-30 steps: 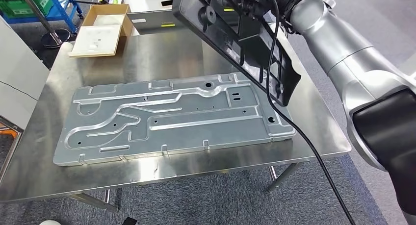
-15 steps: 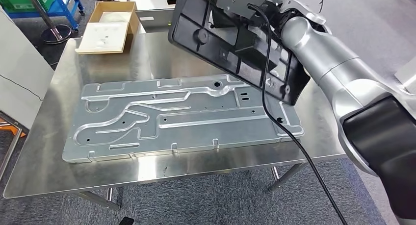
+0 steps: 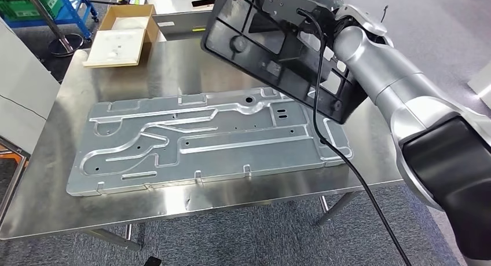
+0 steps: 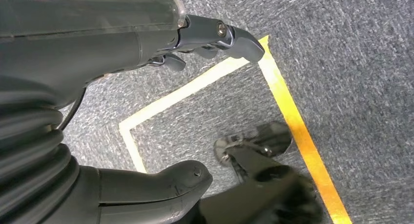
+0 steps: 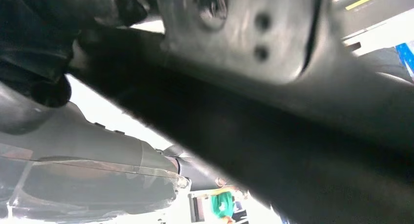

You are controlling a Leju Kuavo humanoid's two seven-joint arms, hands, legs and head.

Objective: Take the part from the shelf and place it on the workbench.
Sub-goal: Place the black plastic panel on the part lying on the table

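My right hand (image 3: 289,11) grips the black ribbed plastic panel (image 3: 278,51) tilted in the air above the far right of the steel workbench (image 3: 220,57); my left hand (image 4: 161,53) hangs over the floor, fingers apart, holding nothing. I judge the panel's low corner could catch the stamped metal plate (image 3: 202,138) below or snag the black cable (image 3: 347,161), twisting it loose. I can read no writing.
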